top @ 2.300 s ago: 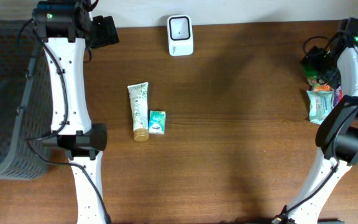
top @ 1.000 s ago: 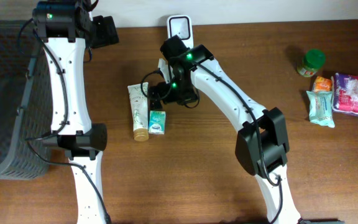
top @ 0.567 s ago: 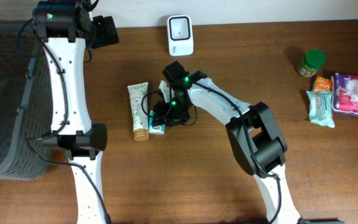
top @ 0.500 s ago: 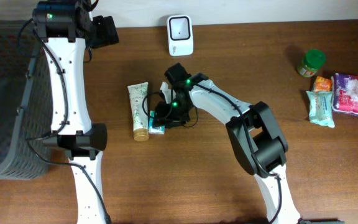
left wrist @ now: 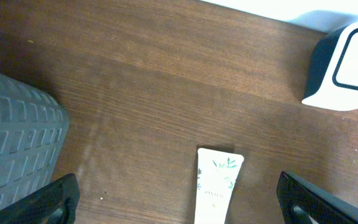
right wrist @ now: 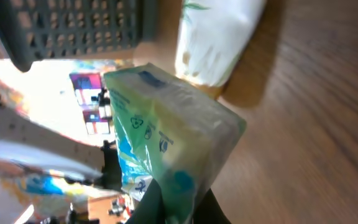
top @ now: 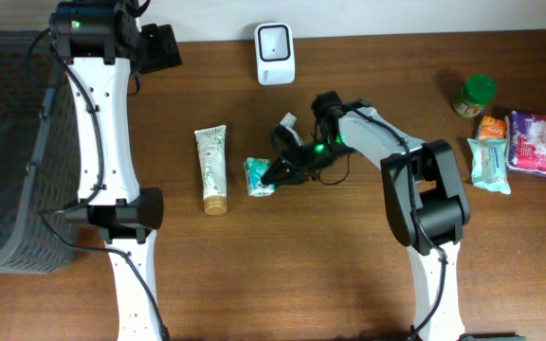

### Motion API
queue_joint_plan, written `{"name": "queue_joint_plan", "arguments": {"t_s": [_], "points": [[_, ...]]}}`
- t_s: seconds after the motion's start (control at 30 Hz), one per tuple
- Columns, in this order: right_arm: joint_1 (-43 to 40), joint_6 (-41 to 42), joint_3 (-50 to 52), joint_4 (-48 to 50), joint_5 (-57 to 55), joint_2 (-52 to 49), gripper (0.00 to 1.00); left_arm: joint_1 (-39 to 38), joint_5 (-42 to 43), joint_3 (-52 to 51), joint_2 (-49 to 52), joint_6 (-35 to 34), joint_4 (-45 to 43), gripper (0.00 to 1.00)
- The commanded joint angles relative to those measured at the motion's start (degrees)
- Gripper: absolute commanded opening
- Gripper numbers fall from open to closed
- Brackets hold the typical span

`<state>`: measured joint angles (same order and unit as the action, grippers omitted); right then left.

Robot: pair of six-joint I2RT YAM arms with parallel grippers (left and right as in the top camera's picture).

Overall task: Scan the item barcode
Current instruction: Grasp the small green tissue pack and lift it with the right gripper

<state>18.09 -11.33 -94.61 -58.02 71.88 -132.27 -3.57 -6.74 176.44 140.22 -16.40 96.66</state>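
Task item: we see a small green packet (top: 259, 176) on the left-middle part of the wooden table (top: 330, 275), right of a cream tube (top: 212, 169) and apart from it.
Right gripper: the right gripper (top: 273, 173) is clenched on the green packet; in the right wrist view its dark fingers (right wrist: 148, 202) pinch the lower end of the packet (right wrist: 166, 134), and the packet stands tilted.
Contact with the table: we cannot tell whether the packet touches the wood.
Barcode: we cannot make out any barcode on the faces that show.
Scanner: the white scanner (top: 275, 53) stands at the far edge of the table, well apart from the packet, and its dark window faces up.
Left gripper: the left gripper (left wrist: 178, 202) is released, with the jaws spread wide and nothing between them; it hangs over the far left part of the table.
Under the left gripper: the left wrist view shows the crimped end of the tube (left wrist: 219, 180), the scanner (left wrist: 344, 62) at the upper right and a corner of the grey basket (left wrist: 11, 149) at the left.
Basket: the grey basket (top: 3, 142) sits at the left side of the table.
Other goods: near the right edge we see a green-lidded jar (top: 477, 95), an orange pack (top: 491, 128), a teal pack (top: 489, 163) and a purple-and-white pack (top: 538, 142), close together.
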Motion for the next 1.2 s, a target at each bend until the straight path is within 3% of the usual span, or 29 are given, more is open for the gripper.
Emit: {"name": "queue_joint_plan", "arguments": {"t_s": [0.0, 0.23, 0.33, 0.5, 0.63, 0.7, 0.8, 0.9, 1.03, 1.17], "points": [[0.5, -6.7, 0.1, -0.3, 3.4, -0.2, 0.04, 0.0, -0.6, -0.1, -1.2, 0.7, 0.0, 0.99], [-1.0, -9.8, 0.1, 1.3, 17.0, -0.2, 0.04, 0.0, -0.6, -0.1, -1.2, 0.7, 0.0, 0.99], [-8.1, -9.6, 0.0, 0.3, 17.1, -0.2, 0.04, 0.0, -0.6, -0.1, -1.2, 0.7, 0.0, 0.99], [-9.1, -10.1, 0.2, -1.5, 14.3, -0.2, 0.04, 0.0, -0.6, -0.1, -1.2, 0.7, 0.0, 0.99], [-9.1, -20.9, 0.2, -8.0, 13.0, -0.2, 0.04, 0.0, -0.6, -0.1, -1.2, 0.7, 0.0, 0.99], [-9.2, -32.0, 0.2, -12.7, 10.6, -0.2, 0.04, 0.0, -0.6, -0.1, -1.2, 0.7, 0.0, 0.99], [-9.3, -33.4, 0.2, -14.1, 8.9, -0.2, 0.04, 0.0, -0.6, -0.1, -1.2, 0.7, 0.0, 0.99], [-9.4, -43.8, 0.2, -20.4, 8.3, -0.2, 0.04, 0.0, -0.6, -0.1, -1.2, 0.7, 0.0, 0.99], [-14.8, -44.9, 0.2, -26.6, 8.5, -0.2, 0.04, 0.0, -0.6, -0.1, -1.2, 0.7, 0.0, 0.99], [-15.4, -54.7, 0.2, -33.9, 9.0, -0.2, 0.04, 0.0, -0.6, -0.1, -1.2, 0.7, 0.0, 0.99]]}}
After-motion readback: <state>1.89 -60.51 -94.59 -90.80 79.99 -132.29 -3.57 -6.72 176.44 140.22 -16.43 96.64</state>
